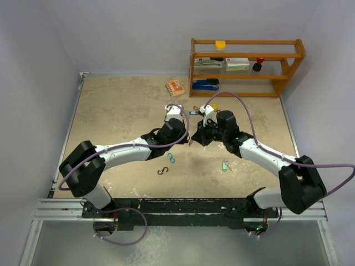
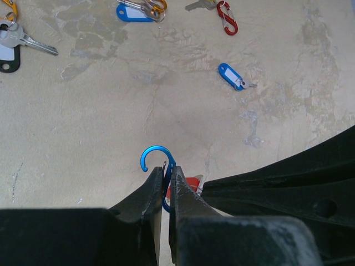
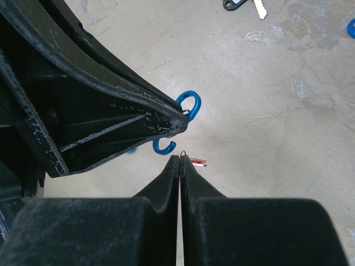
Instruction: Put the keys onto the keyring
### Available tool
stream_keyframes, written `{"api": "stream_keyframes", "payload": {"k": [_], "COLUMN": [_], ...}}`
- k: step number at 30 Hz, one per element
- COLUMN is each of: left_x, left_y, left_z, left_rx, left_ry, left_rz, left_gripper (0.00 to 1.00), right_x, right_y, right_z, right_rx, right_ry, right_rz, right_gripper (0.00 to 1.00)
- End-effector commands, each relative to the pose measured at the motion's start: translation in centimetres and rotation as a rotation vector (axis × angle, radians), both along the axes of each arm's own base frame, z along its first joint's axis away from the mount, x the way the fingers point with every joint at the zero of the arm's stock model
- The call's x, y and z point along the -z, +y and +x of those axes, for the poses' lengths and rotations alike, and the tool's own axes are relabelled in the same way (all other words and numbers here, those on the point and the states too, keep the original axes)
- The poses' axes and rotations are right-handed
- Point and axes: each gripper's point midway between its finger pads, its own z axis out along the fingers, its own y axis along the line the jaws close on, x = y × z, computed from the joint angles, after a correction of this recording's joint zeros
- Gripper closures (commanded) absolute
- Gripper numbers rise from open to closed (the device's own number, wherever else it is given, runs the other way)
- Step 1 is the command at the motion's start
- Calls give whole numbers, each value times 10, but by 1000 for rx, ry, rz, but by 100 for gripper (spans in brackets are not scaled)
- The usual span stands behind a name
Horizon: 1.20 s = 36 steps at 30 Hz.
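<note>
Everything turns on the blue clip (image 2: 157,147), which serves here as the keyring. The left claw (image 2: 164,172) is clamped on its middle, so the clip's long axis runs across the fingers. One hook stands free above the tips and the other curls out below them. In the right wrist view the clip (image 3: 191,100) lies on a slant, its upper hook up to the right and its lower hook down to the left. The left claw (image 3: 183,124) pinches it between the two. The right claw (image 3: 179,160) is closed on the red-tagged key (image 3: 197,162), with a sliver of red showing just to the right of its fingertips. The key's small wire loop pokes up at the tip, just beside the clip's lower hook and a little down and to the right of it. They are near but apparently not touching. The right claw carries the key and is the closer one to that hook, so the threading looks like its job. The loop probably has to travel up and left onto the hook's open end while the left claw only steadies. The other keys lie on the tabletop (image 2: 83,122), well apart from the clip on its far side. Among them are a blue-tagged key (image 2: 230,75) and a black-tagged key (image 2: 8,52).
</note>
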Motion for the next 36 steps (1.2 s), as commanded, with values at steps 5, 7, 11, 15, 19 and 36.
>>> {"api": "stream_keyframes", "payload": {"k": [5,7,11,15,19,36], "left_x": [-24,-23,-23,-22,-23,-18], "left_y": [-17,-18,-19,-20,-22,-25], "left_z": [9,8,8,8,8,8], "left_rx": [39,42,48,54,58,66], "left_ry": [-53,-51,-49,-48,-48,-41], "left_rz": [-56,-58,-60,-62,-65,-61], "left_gripper": [100,100,100,100,100,100], "right_x": [-13,-12,-13,-14,-13,-14], "right_y": [7,7,8,8,9,11], "right_z": [5,5,5,5,5,4], "right_rx": [-20,-23,-24,-28,-33,-40], "right_ry": [-58,-56,-59,-59,-58,-60], "right_rz": [17,16,17,15,15,14], "right_gripper": [100,100,100,100,100,100]}}
